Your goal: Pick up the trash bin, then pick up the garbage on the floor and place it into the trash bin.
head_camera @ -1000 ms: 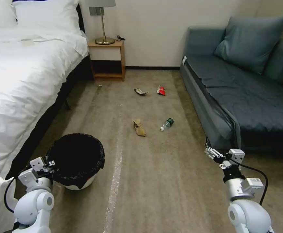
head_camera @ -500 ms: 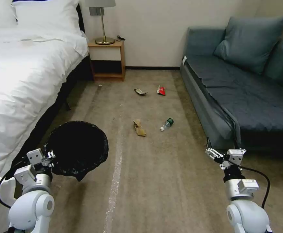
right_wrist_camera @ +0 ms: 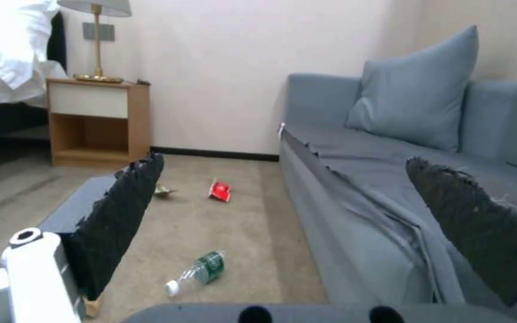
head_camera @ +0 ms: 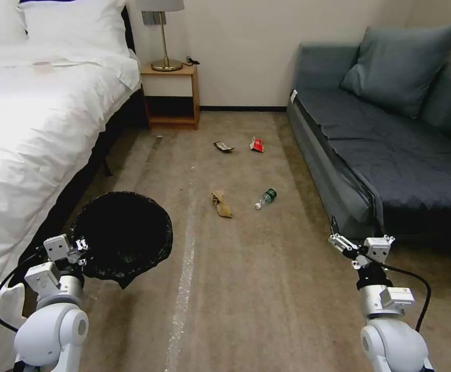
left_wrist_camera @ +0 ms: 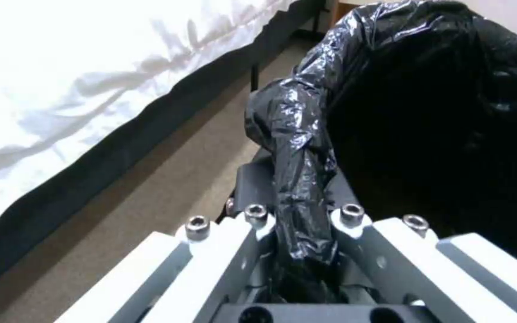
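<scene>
Between bed [head_camera: 34, 129] and sofa [head_camera: 390, 150], littered carpet [head_camera: 246, 268]

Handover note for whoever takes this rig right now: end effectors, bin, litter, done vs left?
Left end effector: shut on the bin at its bag-draped rim, bin lifted beside the bed.
Right end effector: open, empty, low by the sofa.
On the floor: paper bag, bottle, red wrapper, dark wrapper, all ahead in the aisle.
Done: bin picked up.
Left: all four litter pieces into the bin.
</scene>
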You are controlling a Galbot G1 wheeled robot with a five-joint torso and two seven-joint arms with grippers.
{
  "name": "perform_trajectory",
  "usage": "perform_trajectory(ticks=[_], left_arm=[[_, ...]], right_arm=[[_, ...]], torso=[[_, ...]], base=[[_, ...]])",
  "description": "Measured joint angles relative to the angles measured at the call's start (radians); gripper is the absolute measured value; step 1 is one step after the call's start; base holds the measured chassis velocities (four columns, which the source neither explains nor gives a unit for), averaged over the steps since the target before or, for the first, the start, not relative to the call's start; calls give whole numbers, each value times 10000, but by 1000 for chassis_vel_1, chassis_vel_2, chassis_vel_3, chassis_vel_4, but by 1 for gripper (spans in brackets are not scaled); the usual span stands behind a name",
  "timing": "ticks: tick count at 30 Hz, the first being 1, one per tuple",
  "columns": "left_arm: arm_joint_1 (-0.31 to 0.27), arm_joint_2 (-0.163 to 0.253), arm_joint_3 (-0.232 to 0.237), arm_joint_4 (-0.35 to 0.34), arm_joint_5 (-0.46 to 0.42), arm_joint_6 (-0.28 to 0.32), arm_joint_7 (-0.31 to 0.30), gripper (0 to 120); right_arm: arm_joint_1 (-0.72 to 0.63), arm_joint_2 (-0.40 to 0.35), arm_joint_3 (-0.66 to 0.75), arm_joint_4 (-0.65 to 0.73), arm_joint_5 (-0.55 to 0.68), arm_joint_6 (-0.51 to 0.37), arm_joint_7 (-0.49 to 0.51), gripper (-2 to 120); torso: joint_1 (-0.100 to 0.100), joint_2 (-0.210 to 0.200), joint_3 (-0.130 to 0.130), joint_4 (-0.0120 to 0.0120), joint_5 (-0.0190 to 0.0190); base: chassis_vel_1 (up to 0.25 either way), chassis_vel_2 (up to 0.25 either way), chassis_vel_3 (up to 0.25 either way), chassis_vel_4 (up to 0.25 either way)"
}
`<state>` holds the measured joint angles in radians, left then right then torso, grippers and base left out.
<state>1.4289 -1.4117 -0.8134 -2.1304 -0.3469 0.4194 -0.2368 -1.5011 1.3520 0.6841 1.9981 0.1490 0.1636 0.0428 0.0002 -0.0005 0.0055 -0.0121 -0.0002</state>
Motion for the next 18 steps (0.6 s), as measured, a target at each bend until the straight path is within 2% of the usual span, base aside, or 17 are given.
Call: perform_trajectory(ticks=[18], left_arm=[[-159,-61,52,224,158,-48,-4,4]], right_arm=[[81,-30,65,-271,424,58,-488,100]], torso=[[0,1,0,1,2]], base=[[0,0,0,0]])
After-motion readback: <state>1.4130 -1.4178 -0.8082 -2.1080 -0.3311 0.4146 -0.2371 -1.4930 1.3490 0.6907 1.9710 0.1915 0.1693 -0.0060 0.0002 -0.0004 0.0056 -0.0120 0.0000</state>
